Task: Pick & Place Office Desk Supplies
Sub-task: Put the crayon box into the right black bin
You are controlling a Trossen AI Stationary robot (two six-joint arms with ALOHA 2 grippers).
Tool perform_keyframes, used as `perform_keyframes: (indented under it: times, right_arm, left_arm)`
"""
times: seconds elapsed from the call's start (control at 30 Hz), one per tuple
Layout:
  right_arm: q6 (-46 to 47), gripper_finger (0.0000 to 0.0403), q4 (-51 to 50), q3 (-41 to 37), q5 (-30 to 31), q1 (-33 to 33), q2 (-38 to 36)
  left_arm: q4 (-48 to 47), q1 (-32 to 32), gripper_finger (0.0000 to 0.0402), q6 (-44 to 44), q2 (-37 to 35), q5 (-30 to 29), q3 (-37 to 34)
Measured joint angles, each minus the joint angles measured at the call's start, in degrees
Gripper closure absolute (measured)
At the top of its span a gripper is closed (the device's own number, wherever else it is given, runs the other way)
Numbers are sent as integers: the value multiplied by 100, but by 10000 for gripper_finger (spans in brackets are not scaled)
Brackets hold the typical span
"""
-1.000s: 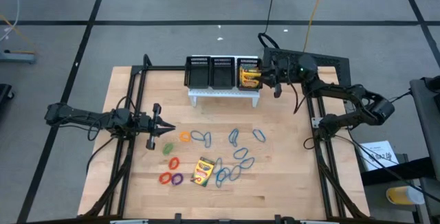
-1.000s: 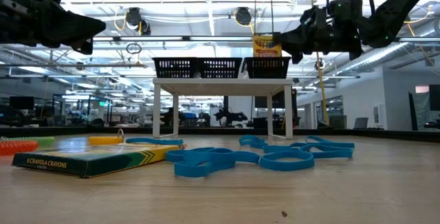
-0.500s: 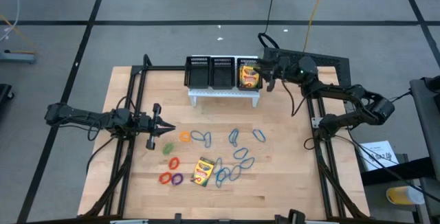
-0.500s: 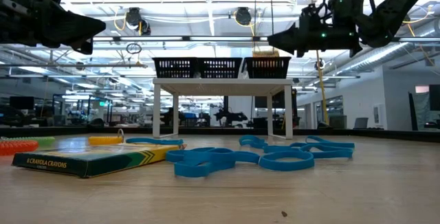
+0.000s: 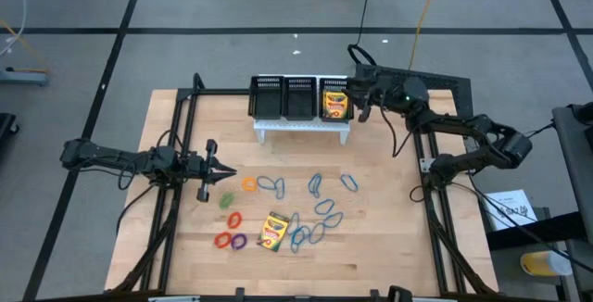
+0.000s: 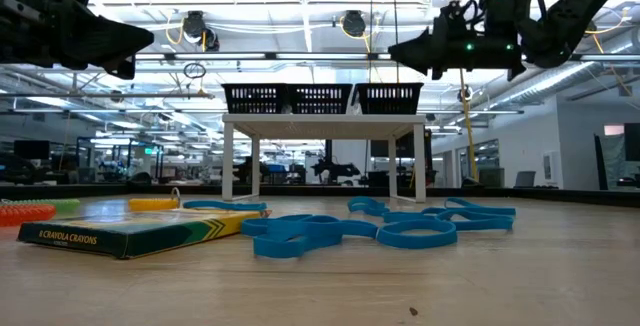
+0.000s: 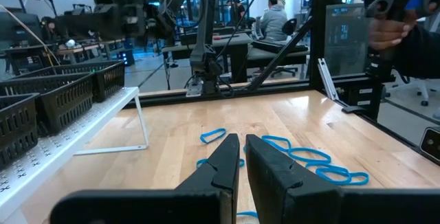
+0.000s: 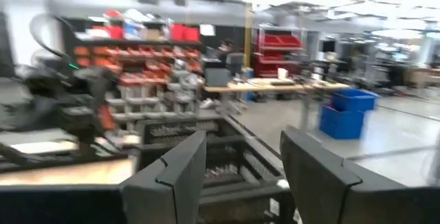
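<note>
A yellow-and-green crayon box (image 5: 335, 103) lies in the right compartment of the black mesh organiser (image 5: 283, 98). The organiser stands on a white stand at the far edge. Beside that compartment my right gripper (image 5: 356, 94) hangs open above rim height with nothing between its fingers (image 8: 175, 172). A second crayon box (image 5: 273, 231) lies flat on the table among several blue loops (image 5: 320, 211). Orange (image 5: 248, 184), green (image 5: 226, 198), red (image 5: 233, 219) and purple (image 5: 238, 241) loops lie to its left. My left gripper (image 5: 223, 170) hovers shut at the left, above the table.
The white stand (image 5: 303, 128) lifts the organiser above the table, with open space under it (image 6: 320, 166). Black frame rails (image 5: 176, 144) run along the table's left and right sides. People (image 7: 275, 14) show in the room beyond the table.
My right gripper held a crayon box upright over the organiser's right compartment and has let it go. The box has dropped inside, below the rim. The gripper has rolled, tipped its fingers up and drawn slightly toward the far edge.
</note>
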Motion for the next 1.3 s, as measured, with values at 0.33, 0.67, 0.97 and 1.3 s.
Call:
perform_keyframes:
  times: [0.33, 0.67, 0.97, 1.3]
  right_arm:
    - [953, 245, -1022, -55, -1354, 549, -1079]
    - [1056, 289, -1152, -475, -1545, 2324, -1776]
    - [441, 327, -1170, -950, -210, 4188, -1730]
    - [145, 368, -1150, -1573, 1858, 5771, -1722]
  left_arm:
    - [-1, 0, 364, 19, -1, 1, 0]
    - [-2, 0, 364, 23, 0, -1, 0]
    - [0, 0, 364, 22, -2, 0, 0]
    - [0, 0, 364, 11, -2, 0, 0]
